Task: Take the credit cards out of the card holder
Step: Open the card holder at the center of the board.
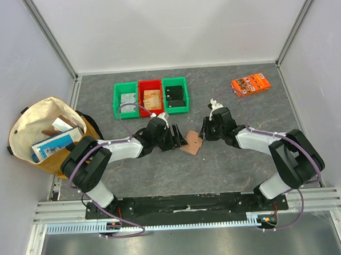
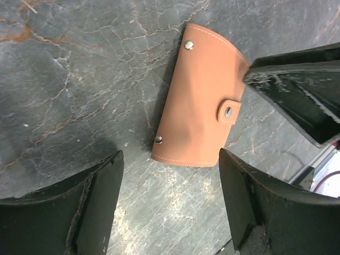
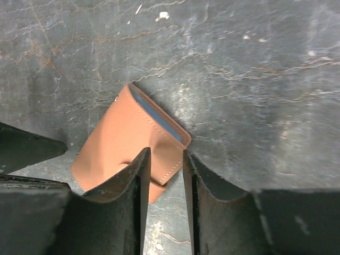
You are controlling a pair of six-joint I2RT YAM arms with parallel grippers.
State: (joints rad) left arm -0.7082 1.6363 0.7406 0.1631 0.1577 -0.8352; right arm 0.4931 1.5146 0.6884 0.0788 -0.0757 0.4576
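**At tabletop (image 1: 246, 158) centre: holder (image 1: 191, 142) folded shut**

Between the two arms, the holder lies flat on the tabletop with its tab (image 2: 229, 111) snapped down. A blue edge (image 3: 159, 121) shows along one side. The left tool (image 2: 170, 155) has its fingers wide apart, and the holder's near end lies at the gap, untouched. The right tool (image 3: 166, 153) has its fingers nearly together at the holder's tab-side edge. Whether they clamp it cannot be told.

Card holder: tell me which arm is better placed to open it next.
Probably the right. The right claw has narrow-set fingers straddling the edge of the card holder near its tab; the left claw hangs wide open short of it, touching nothing.
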